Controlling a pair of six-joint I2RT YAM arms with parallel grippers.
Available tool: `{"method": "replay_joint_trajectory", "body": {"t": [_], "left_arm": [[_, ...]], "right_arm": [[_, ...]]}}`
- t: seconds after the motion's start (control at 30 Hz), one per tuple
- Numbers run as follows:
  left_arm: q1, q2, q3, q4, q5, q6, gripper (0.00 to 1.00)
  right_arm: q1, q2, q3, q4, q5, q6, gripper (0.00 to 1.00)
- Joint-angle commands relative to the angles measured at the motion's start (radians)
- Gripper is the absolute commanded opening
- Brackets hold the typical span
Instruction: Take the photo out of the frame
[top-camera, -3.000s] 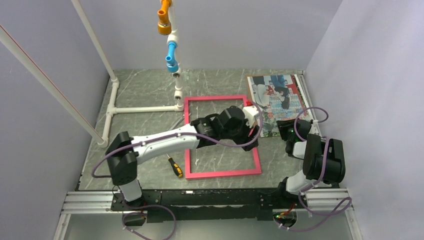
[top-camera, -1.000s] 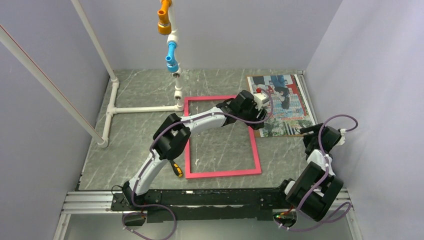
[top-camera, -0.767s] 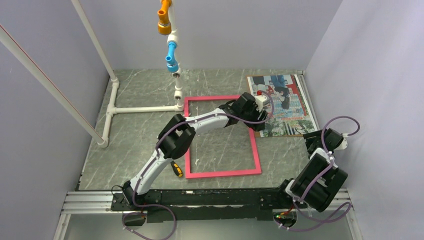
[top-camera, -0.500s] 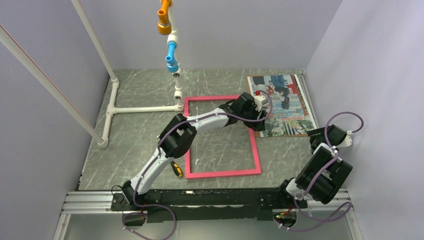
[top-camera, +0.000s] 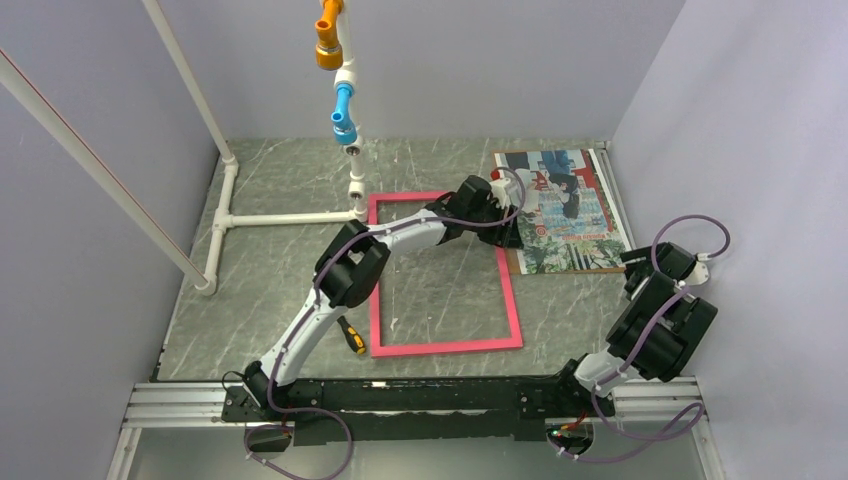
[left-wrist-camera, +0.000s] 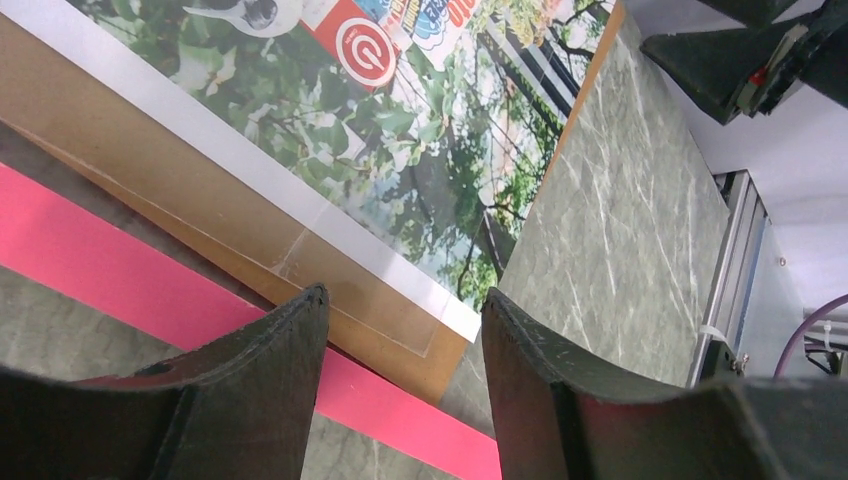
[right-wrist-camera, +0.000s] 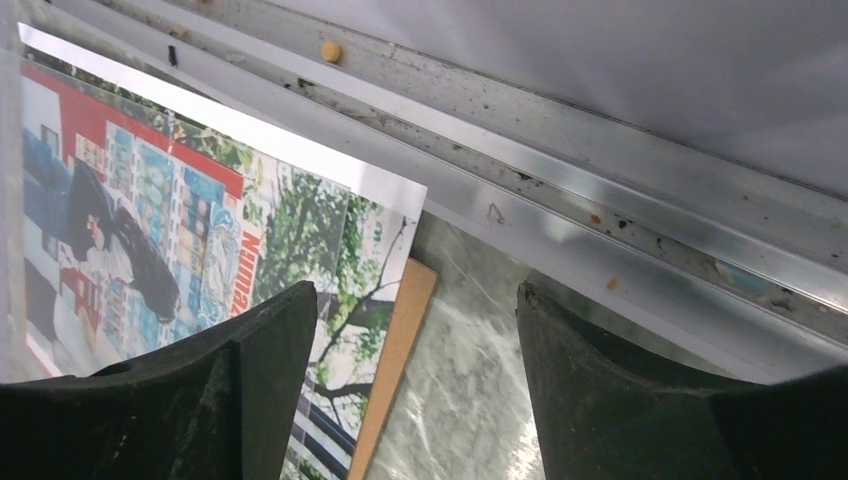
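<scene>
The pink-red frame lies flat on the table, with bare table showing inside it. The photo lies face up to its right on a brown backing board. My left gripper is open and empty, low over the frame's right border and the board's near corner. The photo's leafy corner lies just beyond it. My right gripper is open and empty at the photo's near right corner. In the right wrist view its fingers straddle the board edge and the photo.
A white pipe structure with blue and orange fittings stands at the back left. A yellow-handled screwdriver lies by the frame's near left corner. A metal rail and the wall run close along the right.
My left gripper came down over the frame's right border beside the photo. My right arm drew back from the photo toward the right wall. Photo and frame stayed put.
</scene>
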Motion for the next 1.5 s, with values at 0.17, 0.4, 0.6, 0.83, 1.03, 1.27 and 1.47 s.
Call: {"method": "replay_joint_trajectory", "body": {"t": [0.17,0.4,0.6,0.83,1.03,1.27,1.47], "left_arm": [[-0.011,-0.027,-0.095,0.278,0.044,-0.060,0.61],[-0.003,0.025,-0.068,0.302,0.030,-0.161,0.59],[0.006,0.074,-0.009,0.154,-0.030,-0.229,0.55],[0.013,0.106,0.009,0.108,-0.018,-0.246,0.51],[0.025,0.132,0.040,0.081,-0.004,-0.244,0.51],[0.028,0.151,0.050,0.080,0.004,-0.247,0.50],[0.028,0.144,0.044,0.077,-0.003,-0.232,0.49]], "right_arm": [[-0.006,0.069,0.045,0.114,-0.061,0.053,0.69],[-0.006,0.113,0.050,0.160,-0.079,0.099,0.64],[-0.008,0.138,0.001,0.287,-0.120,0.149,0.65],[-0.022,0.209,-0.030,0.425,-0.188,0.232,0.65],[-0.042,0.246,-0.053,0.545,-0.253,0.283,0.66],[-0.060,0.246,-0.059,0.634,-0.337,0.324,0.66],[-0.064,0.213,-0.061,0.605,-0.350,0.319,0.65]]}}
